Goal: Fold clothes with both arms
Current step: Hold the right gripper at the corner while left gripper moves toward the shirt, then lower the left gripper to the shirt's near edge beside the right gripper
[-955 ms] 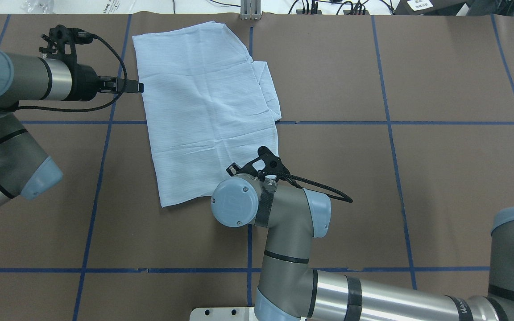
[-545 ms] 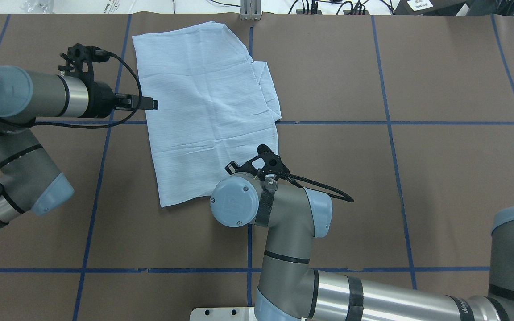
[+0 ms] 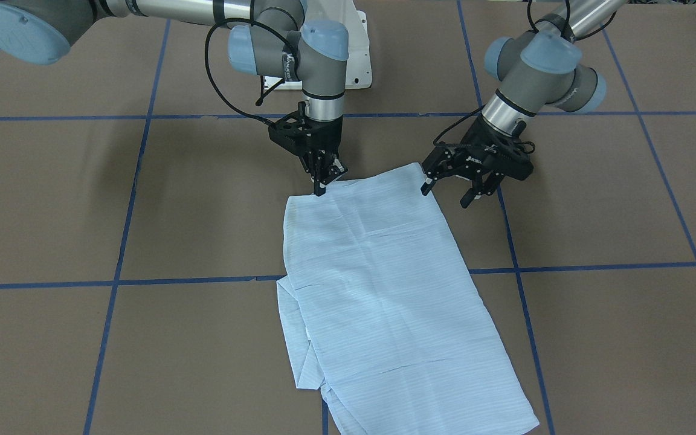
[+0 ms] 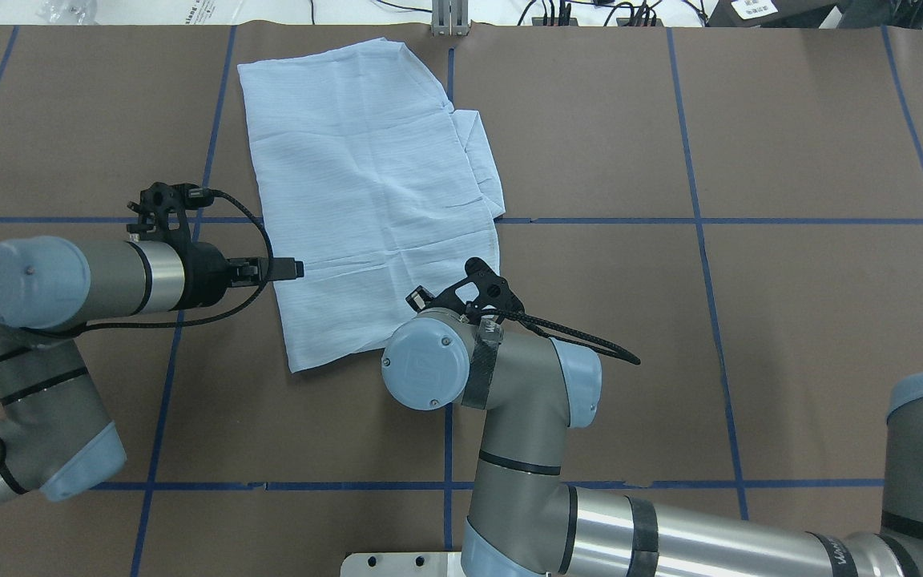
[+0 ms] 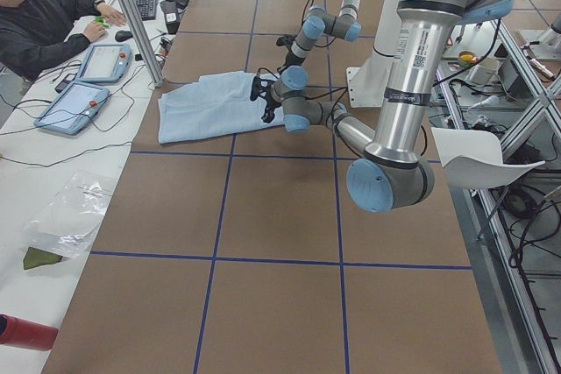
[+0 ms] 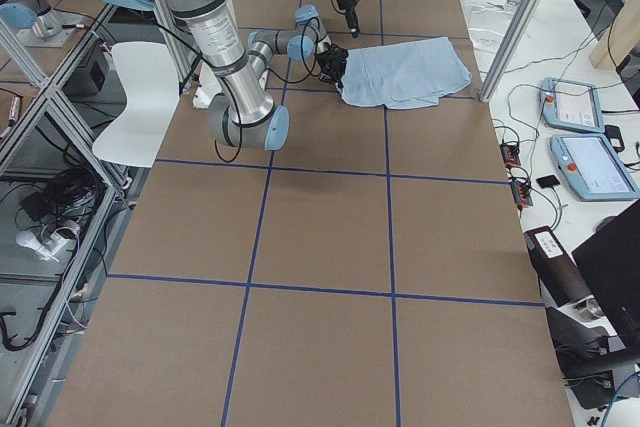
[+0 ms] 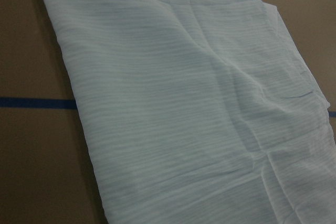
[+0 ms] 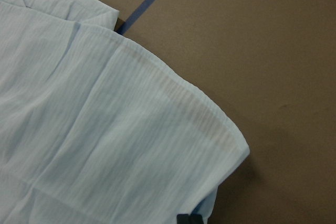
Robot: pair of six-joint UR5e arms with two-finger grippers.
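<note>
Jaws at corners of creased, folded pale-blue shirt (image 4: 373, 184)

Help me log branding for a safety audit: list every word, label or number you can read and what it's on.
None reads fully.
White lettering on the right arm: blurred.
White lettering on the left gripper: too small.
Sticker on the left arm: too small.
The shirt: no print shows.

Brown table (image 4: 790, 320) gridded with blue tape (image 4: 830, 220) — a white side bench (image 5: 26, 172) holds two tablets (image 5: 74, 107).
</note>
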